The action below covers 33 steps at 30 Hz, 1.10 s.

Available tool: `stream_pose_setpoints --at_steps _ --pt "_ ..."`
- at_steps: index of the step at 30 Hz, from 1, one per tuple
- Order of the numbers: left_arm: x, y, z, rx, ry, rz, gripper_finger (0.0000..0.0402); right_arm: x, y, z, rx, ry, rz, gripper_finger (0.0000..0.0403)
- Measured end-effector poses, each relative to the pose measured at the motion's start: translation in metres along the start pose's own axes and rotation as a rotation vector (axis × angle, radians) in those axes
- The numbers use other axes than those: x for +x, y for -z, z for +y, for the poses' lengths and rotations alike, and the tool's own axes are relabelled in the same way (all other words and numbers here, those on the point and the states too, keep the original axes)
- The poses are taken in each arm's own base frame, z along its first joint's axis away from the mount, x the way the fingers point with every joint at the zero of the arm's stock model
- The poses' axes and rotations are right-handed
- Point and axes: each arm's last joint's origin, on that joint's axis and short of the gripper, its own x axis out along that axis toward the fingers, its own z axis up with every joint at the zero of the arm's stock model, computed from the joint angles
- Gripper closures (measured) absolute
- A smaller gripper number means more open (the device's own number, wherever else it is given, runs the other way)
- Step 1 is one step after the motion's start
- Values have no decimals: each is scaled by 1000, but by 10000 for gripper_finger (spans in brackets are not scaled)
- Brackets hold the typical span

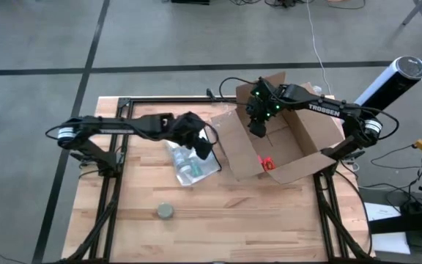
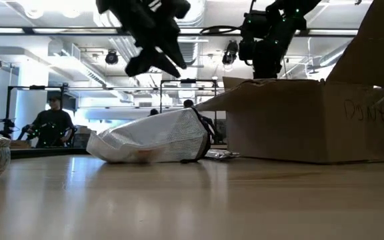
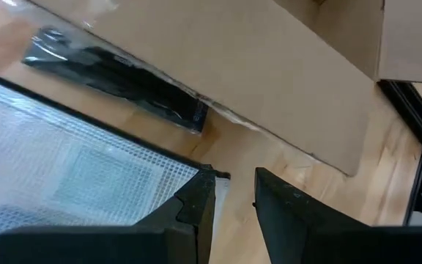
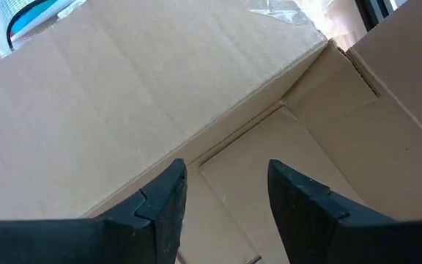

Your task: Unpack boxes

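Note:
The brown cardboard box [image 1: 299,136] stands open on the table's right half, its flaps spread, and fills the right of the low view [image 2: 299,120]. My right gripper [image 1: 257,130] hangs open inside it, above the bare cardboard floor and beside an inner wall [image 4: 123,95]; nothing is between its fingers [image 4: 226,172]. A small red item [image 1: 267,163] lies in the box's near corner. Left of the box a translucent white zip pouch [image 1: 189,167] lies flat on the wood. My left gripper [image 1: 205,149] hovers over the pouch's right edge [image 3: 64,161], its fingers [image 3: 233,176] slightly open and empty.
A long black item in clear wrap [image 3: 116,73] lies on the table between the pouch and the box's left flap [image 3: 269,66]. A small round bowl [image 1: 165,211] sits near the front edge. Bare wood lies along the near side. People stand in the room behind [image 2: 49,123].

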Motion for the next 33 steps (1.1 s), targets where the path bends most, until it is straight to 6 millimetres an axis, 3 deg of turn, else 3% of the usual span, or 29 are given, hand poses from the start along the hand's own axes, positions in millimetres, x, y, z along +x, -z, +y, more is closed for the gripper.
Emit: stream_pose_setpoints --at_steps 10,16,28,33 --pt "41 8 9 -3 -70 91 312 0 0 0 -34 0 0 244" --pt "54 16 17 -5 -138 169 310 0 0 0 -42 0 -1 253" --pt "37 43 37 26 -359 483 316 0 -2 0 -47 5 -19 273" --pt "34 38 32 23 -285 440 314 0 -3 -1 -47 7 -26 282"
